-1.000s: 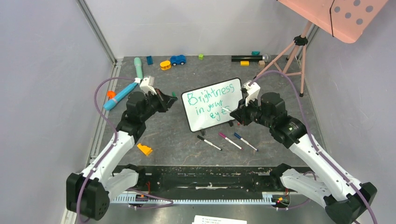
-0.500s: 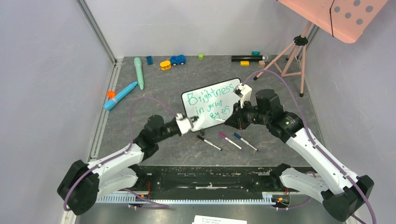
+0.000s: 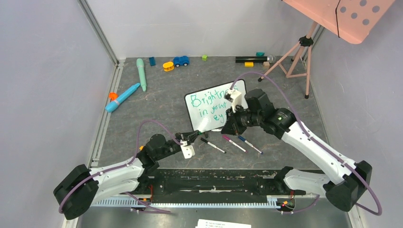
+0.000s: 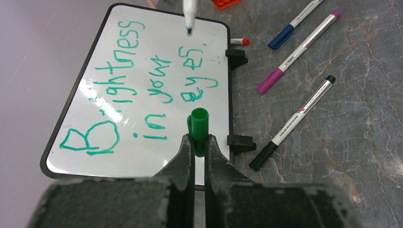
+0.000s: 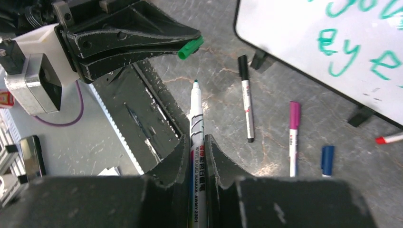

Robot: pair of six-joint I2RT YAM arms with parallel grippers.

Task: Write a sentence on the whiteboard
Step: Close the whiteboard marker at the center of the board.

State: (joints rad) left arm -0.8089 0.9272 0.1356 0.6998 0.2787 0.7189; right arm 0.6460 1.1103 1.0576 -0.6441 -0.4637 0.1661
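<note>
The writing looks finished to me. The sentence reads "Brightness in your eyes" in teal-green, three lines across the whiteboard, and the last word ends with its "s" and a small mark after it. The whiteboard sits on its little feet in the middle of the table, angled, with three spare pens lying just beside its near edge.

My right gripper is clenched on the marker, whose bare tip is off the board and points toward my other hand. My left gripper is pinched tight on the green cap, held low near the board's near edge with the open end facing out.

So what I judge is left is closing up: bring tip and cap into line, push them together, then set the marker down. The two are near but apart, and not quite on one axis, so the capping will need careful aiming.
</note>
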